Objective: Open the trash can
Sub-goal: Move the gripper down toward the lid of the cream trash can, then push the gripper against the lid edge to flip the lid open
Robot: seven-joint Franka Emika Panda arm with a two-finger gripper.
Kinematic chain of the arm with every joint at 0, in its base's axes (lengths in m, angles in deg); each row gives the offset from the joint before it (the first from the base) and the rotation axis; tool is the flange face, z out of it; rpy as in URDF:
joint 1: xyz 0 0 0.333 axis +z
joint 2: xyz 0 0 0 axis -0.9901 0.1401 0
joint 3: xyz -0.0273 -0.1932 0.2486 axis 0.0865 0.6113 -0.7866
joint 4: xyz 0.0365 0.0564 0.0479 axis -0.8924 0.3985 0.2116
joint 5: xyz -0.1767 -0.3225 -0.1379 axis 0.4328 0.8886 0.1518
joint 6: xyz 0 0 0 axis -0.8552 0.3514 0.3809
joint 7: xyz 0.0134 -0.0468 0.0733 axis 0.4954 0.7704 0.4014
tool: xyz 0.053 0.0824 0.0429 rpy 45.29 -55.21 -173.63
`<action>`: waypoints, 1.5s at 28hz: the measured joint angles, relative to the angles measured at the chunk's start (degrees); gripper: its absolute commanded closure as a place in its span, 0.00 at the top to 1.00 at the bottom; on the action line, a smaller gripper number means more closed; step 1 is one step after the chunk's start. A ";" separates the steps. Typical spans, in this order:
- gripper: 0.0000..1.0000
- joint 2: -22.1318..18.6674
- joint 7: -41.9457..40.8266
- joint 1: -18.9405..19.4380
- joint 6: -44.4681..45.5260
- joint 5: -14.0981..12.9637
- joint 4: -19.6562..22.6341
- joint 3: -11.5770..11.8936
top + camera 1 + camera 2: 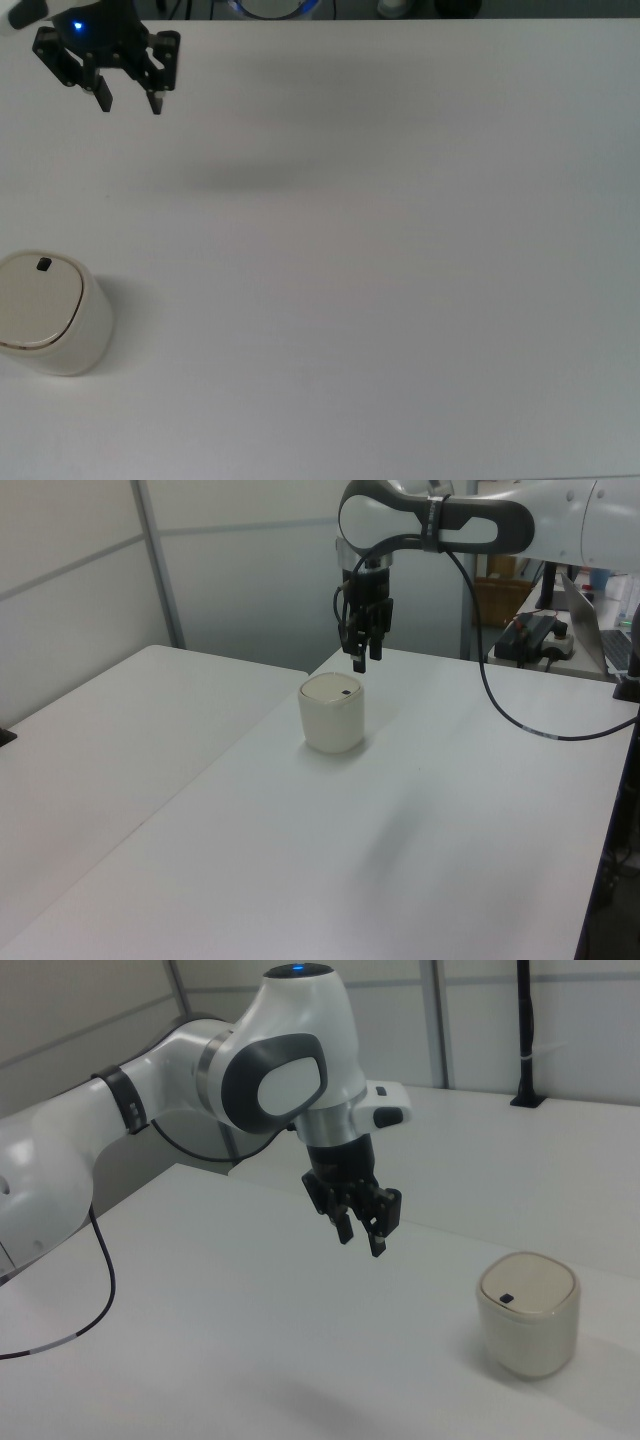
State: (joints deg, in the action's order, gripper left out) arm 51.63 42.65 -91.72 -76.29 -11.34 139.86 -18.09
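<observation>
Hanging in the air above the white desk [400, 300], the claw [129, 100] points straight down with its two black fingers [377, 1243] spread apart and nothing between them. It holds nothing and touches nothing. In the top view it sits near the upper left corner, a blue light glowing on its body. The trash can [48, 312] stands upright on the desk at the top view's left edge, well apart from the claw and lower in the picture. Lid closed, lying flat on the cream-white body; small black square mark [43, 264] visible near the lid's rim. Right view: trash can [527, 1313] at the right view's lower right, claw [362, 1239] off to its left and higher, clear gap between them. Left view: claw [359, 663] appears just above the trash can [332, 713], not in contact. White arm [200, 1080] reaches in from the right view's left, a black cable [510, 705] trailing from it
</observation>
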 measured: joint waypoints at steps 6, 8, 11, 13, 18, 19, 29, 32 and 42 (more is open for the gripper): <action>0.00 0.01 -0.04 -0.48 -0.04 0.00 0.00 -0.01; 0.00 0.00 -0.04 -0.45 -0.04 0.00 0.00 -0.02; 0.00 0.11 -0.04 -0.45 -0.21 0.00 0.00 -0.02; 0.00 0.33 -0.04 -0.45 -1.44 -0.01 0.03 -0.02; 0.00 1.71 -0.04 -0.45 -6.32 -0.01 0.10 -0.02; 0.00 2.05 -0.04 -0.45 -7.25 -0.01 0.10 -0.02; 0.00 6.12 1.77 -1.24 -20.47 -0.01 0.29 0.01; 0.00 7.92 2.21 -2.11 -23.91 0.00 0.31 0.12; 0.00 12.16 2.41 -7.29 -32.31 0.00 0.38 0.80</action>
State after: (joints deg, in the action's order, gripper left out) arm 63.79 45.07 -99.01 -108.61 -11.34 140.24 -17.29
